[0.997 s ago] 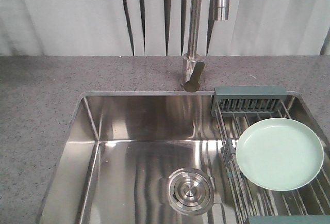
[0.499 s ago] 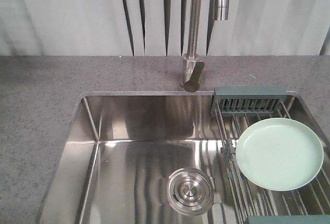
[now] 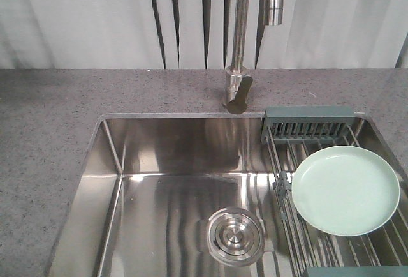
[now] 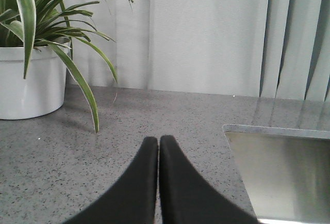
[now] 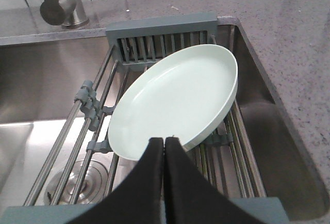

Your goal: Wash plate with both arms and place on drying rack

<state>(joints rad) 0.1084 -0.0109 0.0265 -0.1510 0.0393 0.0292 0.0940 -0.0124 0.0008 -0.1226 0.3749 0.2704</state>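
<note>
Left gripper point(image 4: 158, 142): two dark curved jaws pressed together, only a hairline seam between them, nothing held; it hangs over bare counter, with the sink's corner off at 3 o'clock.
Right gripper point(image 5: 164, 142): jaws pressed together too, gripping nothing; the tips sit right at the near rim of the plate, and I cannot tell whether they touch it.
Plate point(image 3: 345, 190): round, pale mint green, matte like plastic, with a low raised rim and a plain flat centre; it lies on the drying rack at the sink's 3 o'clock side, and from the right wrist view point(image 5: 175, 99) it looks tilted, its far edge up near the slotted box.
Drying rack point(image 3: 290, 162): thin parallel metal wires spanning the basin, grey-green plastic end pieces and small clips; the slotted box point(image 3: 307, 124) sits at the rack's 12 o'clock end.
Sink point(image 3: 172, 181): brushed steel, rectangular, streaky reflections, with a round ribbed drain point(image 3: 236, 235) at about 6 o'clock of the basin.
Faucet point(image 3: 242, 41): slim steel column rising at 12 o'clock from the sink, with a darker lever at its base.
Counter point(image 3: 51, 130): grey speckled stone, flat, matte.
Backdrop: pale vertical blinds point(image 3: 83, 15) with dark gaps.
Plant point(image 4: 36, 22): long green arching leaves in a plain white pot, at 10 o'clock from the left gripper.
</note>
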